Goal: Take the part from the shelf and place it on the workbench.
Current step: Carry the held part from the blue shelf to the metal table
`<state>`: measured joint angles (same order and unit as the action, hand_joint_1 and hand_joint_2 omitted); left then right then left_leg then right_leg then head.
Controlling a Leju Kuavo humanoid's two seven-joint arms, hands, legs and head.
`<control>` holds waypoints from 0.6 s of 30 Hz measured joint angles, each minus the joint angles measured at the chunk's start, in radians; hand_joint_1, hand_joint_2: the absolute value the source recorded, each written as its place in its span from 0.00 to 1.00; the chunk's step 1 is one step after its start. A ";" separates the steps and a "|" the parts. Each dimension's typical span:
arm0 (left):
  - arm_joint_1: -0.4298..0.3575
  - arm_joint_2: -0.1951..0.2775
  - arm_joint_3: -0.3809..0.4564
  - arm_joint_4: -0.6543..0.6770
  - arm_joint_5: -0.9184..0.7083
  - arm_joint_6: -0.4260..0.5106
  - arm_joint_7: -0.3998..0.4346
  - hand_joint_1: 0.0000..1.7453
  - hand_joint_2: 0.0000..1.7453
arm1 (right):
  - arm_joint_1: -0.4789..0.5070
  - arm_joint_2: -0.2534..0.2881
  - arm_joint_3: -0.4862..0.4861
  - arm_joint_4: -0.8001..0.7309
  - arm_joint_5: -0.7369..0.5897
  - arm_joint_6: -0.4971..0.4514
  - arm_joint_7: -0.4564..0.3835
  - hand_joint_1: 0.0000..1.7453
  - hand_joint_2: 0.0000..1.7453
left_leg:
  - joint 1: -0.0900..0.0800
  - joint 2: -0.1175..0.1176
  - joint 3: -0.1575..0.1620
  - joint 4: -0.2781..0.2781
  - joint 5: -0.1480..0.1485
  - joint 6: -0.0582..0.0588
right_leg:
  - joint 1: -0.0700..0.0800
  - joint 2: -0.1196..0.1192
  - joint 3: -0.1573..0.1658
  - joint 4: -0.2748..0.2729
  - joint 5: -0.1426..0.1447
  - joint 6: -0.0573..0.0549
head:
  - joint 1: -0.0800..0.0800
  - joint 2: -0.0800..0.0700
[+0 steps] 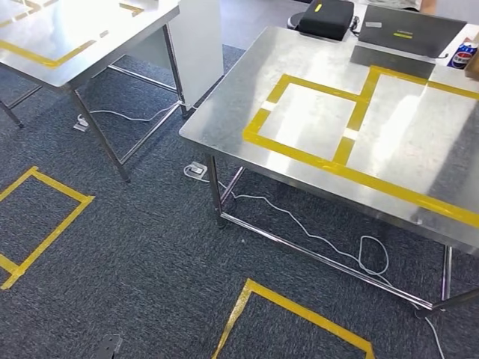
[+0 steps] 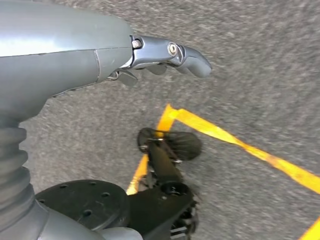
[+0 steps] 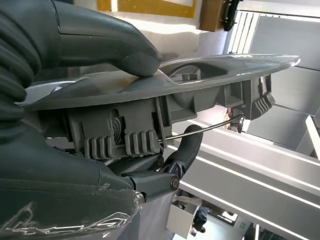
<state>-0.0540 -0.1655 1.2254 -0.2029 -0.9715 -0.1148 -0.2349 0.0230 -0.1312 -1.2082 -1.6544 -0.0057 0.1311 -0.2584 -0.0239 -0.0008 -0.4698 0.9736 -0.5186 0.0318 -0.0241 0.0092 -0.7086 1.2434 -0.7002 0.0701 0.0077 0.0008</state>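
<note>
Part (image 3: pixel 196 82), long ribbed grey plastic, clamped in right hand (image 3: pixel 113 115); left hand (image 2: pixel 113 55) empty, fingers extended.

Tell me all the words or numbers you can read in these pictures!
None can be read for sure.
Grey laptop on the workbench: a small mark on its lid, too small to read.
Blue and red thing at the workbench's far edge: printing too blurred to read.

Place: an indoor robot test lab or workshop.
Benches: two bare stainless-steel tables on tube legs, one near right (image 1: pixel 316 82), one far left (image 1: pixel 84 37).
Markings: yellow tape rectangles on the right tabletop (image 1: pixel 350 123) and squares on the floor (image 1: pixel 48 224).
Floor: dark blue-grey carpet (image 1: pixel 153 247) with a loose white cable (image 1: pixel 316 235).
Right bench's far edge: black case (image 1: pixel 325 16).
</note>
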 joint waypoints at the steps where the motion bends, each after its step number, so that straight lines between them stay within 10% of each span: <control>1: 0.001 0.001 0.001 0.000 0.000 0.001 0.000 0.00 1.00 | 0.001 0.000 0.009 0.003 0.000 -0.011 -0.001 1.00 1.00 | 0.000 0.000 0.027 0.000 -0.023 -0.004 | -0.004 -0.005 -0.010 -0.047 0.060 0.007 | 0.001 0.000; 3: 0.002 0.005 0.005 0.000 0.000 0.001 0.000 0.00 1.00 | 0.005 -0.001 0.025 0.011 -0.003 -0.026 -0.006 1.00 1.00 | 0.000 -0.001 0.071 0.004 -0.071 -0.014 | -0.005 -0.022 -0.013 -0.132 0.239 0.005 | 0.001 0.000; 5: -0.002 0.008 0.007 0.000 -0.002 -0.002 -0.005 0.00 1.00 | 0.011 -0.008 0.034 0.015 -0.008 -0.035 -0.009 1.00 1.00 | 0.003 0.000 0.092 0.009 -0.095 -0.023 | 0.003 -0.027 -0.006 -0.158 0.321 -0.013 | -0.005 -0.001; 7: -0.010 0.007 0.008 0.000 -0.008 -0.006 -0.010 0.00 1.00 | 0.018 -0.027 0.033 0.016 -0.021 -0.029 -0.003 1.00 1.00 | 0.008 0.001 0.059 0.071 -0.062 -0.033 | 0.007 -0.017 0.007 -0.158 0.301 -0.031 | -0.009 0.000; 10: -0.012 0.001 0.007 0.000 -0.019 -0.007 -0.011 0.00 1.00 | 0.032 -0.049 0.006 0.018 -0.034 0.015 0.010 1.00 1.00 | 0.010 0.000 -0.084 0.271 -0.023 -0.046 | 0.005 -0.015 0.050 -0.178 0.275 -0.046 | -0.010 0.000; 13: -0.007 -0.003 0.006 0.000 -0.033 -0.006 -0.008 0.00 1.00 | 0.043 -0.063 -0.024 0.027 0.006 0.061 0.015 1.00 1.00 | 0.011 0.000 -0.195 0.334 -0.151 -0.045 | 0.003 -0.007 0.106 -0.196 0.248 -0.050 | -0.011 0.000; 15: -0.008 -0.003 0.005 0.000 -0.047 -0.004 -0.008 0.00 1.00 | 0.047 -0.088 -0.054 0.053 0.061 0.100 0.007 1.00 1.00 | 0.010 0.000 -0.225 0.288 -0.166 -0.040 | -0.001 -0.002 0.143 -0.200 0.223 -0.047 | -0.011 0.000; 18: -0.009 -0.001 0.003 0.000 -0.054 -0.001 -0.013 0.00 1.00 | 0.034 -0.127 -0.106 0.119 0.128 0.128 -0.016 1.00 1.00 | 0.007 -0.001 -0.223 0.123 0.035 -0.031 | -0.004 0.003 0.180 -0.200 0.186 -0.032 | -0.012 0.000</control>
<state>-0.0628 -0.1663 1.2284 -0.2026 -1.0258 -0.1157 -0.2475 0.0571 -0.2587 -1.3144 -1.5353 0.1226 0.2588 -0.2748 -0.0168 -0.0015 -0.6927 1.0961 -0.4832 0.0009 -0.0282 0.0126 -0.5287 1.0438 -0.5137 0.0377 -0.0040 0.0005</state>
